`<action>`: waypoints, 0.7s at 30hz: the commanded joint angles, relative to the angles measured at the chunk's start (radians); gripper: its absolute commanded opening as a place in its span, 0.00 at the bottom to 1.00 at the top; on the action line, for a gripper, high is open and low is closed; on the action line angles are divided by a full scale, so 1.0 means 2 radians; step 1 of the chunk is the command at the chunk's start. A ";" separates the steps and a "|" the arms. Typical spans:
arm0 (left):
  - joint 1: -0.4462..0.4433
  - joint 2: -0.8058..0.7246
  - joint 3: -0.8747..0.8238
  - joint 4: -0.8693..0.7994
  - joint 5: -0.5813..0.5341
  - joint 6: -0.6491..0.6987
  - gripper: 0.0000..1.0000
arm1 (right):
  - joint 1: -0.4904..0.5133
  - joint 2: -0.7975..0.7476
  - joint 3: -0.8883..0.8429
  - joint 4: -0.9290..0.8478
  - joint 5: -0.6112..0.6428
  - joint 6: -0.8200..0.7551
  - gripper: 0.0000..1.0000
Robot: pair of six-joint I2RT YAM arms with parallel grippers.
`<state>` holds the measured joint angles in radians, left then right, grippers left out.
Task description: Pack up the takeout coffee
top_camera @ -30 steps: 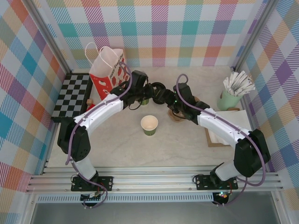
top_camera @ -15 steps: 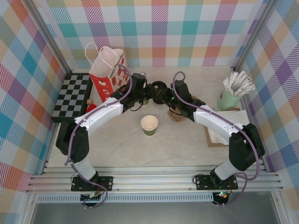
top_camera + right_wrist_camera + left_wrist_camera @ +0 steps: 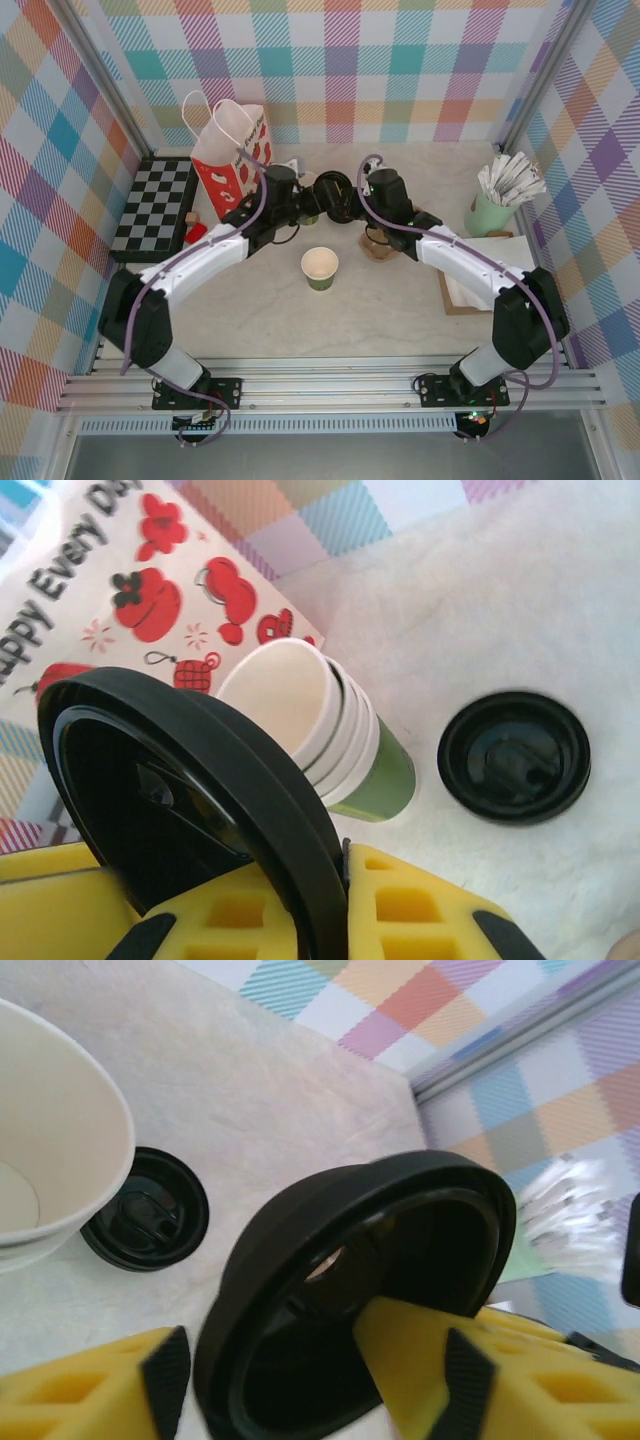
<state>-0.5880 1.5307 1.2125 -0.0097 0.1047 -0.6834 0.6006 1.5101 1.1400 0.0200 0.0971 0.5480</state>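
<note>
Clamping the black lid (image 3: 200,770) by its rim, your right end effector (image 3: 335,880) is closed on it. Your left end effector (image 3: 270,1380) stands open around it. The open green cup (image 3: 320,268) sits apart, nearer the bases.

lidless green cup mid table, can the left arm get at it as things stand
Probably yes. The lidless green cup stands alone on bare table, on the near side of the left gripper, whose jaws stand open. The right gripper pinches the black lid, so the left looks free.
</note>
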 commanded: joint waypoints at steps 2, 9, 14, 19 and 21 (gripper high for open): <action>0.029 -0.124 -0.054 0.055 -0.001 0.014 0.92 | 0.002 -0.059 0.003 0.074 -0.002 -0.277 0.00; 0.074 -0.175 0.030 -0.158 0.045 0.071 1.00 | 0.002 -0.079 -0.027 0.193 -0.095 -0.569 0.00; 0.086 -0.127 0.162 -0.360 0.114 0.138 0.96 | 0.010 -0.067 -0.058 0.347 -0.154 -0.751 0.00; 0.104 -0.087 0.246 -0.467 0.182 0.160 0.92 | 0.017 -0.052 -0.071 0.397 -0.235 -1.022 0.00; 0.116 -0.078 0.257 -0.484 0.214 0.165 0.89 | 0.017 -0.051 -0.079 0.403 -0.282 -1.102 0.00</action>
<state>-0.3962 1.3560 1.6814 -0.7902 0.4030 -0.4099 0.6296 1.3979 1.0050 0.7021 -0.2859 -1.2476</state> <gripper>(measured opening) 0.897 0.135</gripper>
